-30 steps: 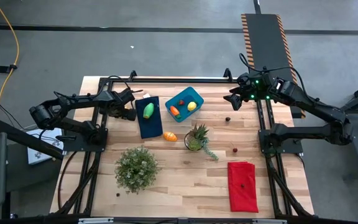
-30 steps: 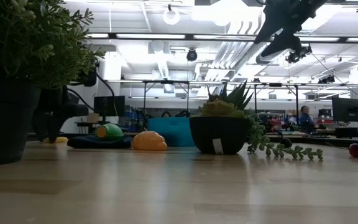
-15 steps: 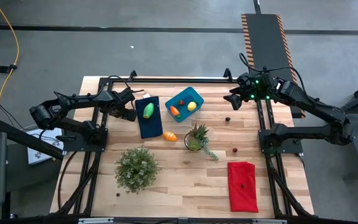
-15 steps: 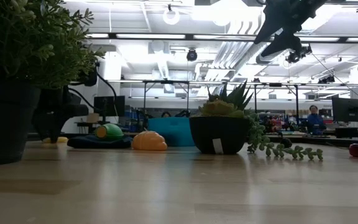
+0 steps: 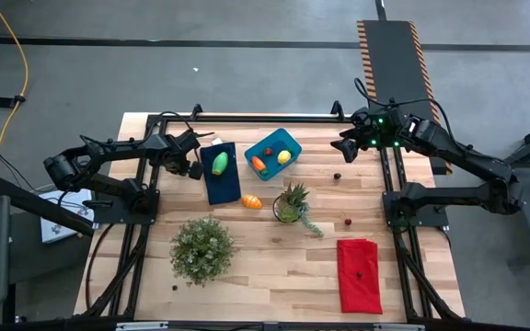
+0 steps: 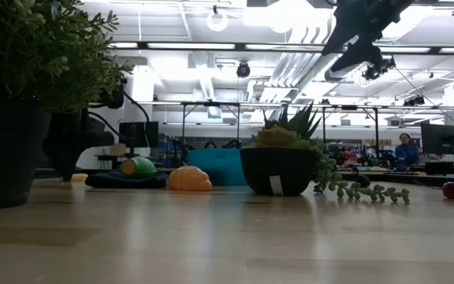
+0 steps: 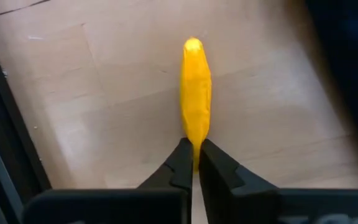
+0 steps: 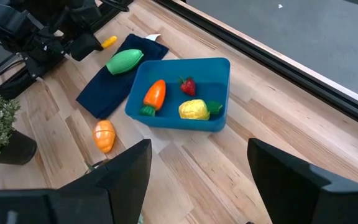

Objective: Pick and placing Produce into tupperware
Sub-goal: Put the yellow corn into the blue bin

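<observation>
My left gripper (image 7: pixel 193 163) is down at the table's left rear, just left of the dark blue cloth (image 5: pixel 220 175), its fingers (image 7: pixel 180 163) pinched tight on the near end of a slim yellow piece (image 7: pixel 196 93) that lies along the wood and points away from the wrist. In the right wrist view that same yellow piece (image 8: pixel 107 42) shows as a small tip poking out beside my left arm, just off the cloth's corner. A green oval (image 5: pixel 220 163) lies on the cloth, not in the tub. Just right of the cloth sits the blue tupperware (image 5: pixel 291 142); inside it are the carrot (image 8: pixel 155 96), the pineapple (image 8: pixel 194 110) and a small red berry (image 8: pixel 188 86). An orange oval (image 5: pixel 252 201) lies on bare wood in front of the cloth's near corner, beside the spiky potted plant (image 5: pixel 292 204). The bushy plant (image 5: pixel 201 248) and a red cloth (image 5: pixel 359 274) sit nearer the front edge. My right gripper (image 8: pixel 199 180) hangs high above the table's right rear, fingers spread wide, holding nothing.
</observation>
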### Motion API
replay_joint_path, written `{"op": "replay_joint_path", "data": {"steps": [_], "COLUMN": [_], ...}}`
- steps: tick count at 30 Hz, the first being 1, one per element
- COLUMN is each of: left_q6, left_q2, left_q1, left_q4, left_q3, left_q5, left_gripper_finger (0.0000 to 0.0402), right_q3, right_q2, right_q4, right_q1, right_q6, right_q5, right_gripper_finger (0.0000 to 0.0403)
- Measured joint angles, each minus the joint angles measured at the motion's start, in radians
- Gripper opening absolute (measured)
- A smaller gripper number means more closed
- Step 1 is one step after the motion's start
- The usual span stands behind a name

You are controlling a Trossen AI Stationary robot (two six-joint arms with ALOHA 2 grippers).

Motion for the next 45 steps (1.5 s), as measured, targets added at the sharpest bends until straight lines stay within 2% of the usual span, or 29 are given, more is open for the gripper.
{"op": "replay_joint_path", "data": {"steps": [6,15,24,38,45], "left_q6": [0.0,-0.002,-0.001,0.062,0.112], "left_q2": [0.0,0.001,0.001,-0.001,-0.001], "left_q1": [0.0,0.0,0.0,0.0,0.0], "left_q4": [0.0,-0.001,-0.005,-0.017,-0.098], "left_q3": [0.0,0.017,0.08,0.181,0.255], "left_q5": [0.0,0.022,0.027,0.107,0.114], "left_gripper_finger": [0.0021,0.0004,0.0009,0.0007,0.0007], "right_q3": [0.0,0.0,0.0,0.0,0.0], "right_q2": [0.0,0.0,0.0,0.0,0.0], "right_q4": [0.002,0.007,0.016,0.017,0.017], "right_q1": [0.0,0.0,0.0,0.0,0.0], "right_q6": [0.0,0.0,0.0,0.0,0.0], "right_q5": [0.0,0.0,0.0,0.001,0.001], "right_gripper_finger": [0.0256,0.0256,0.0256,0.0256,0.0256]}}
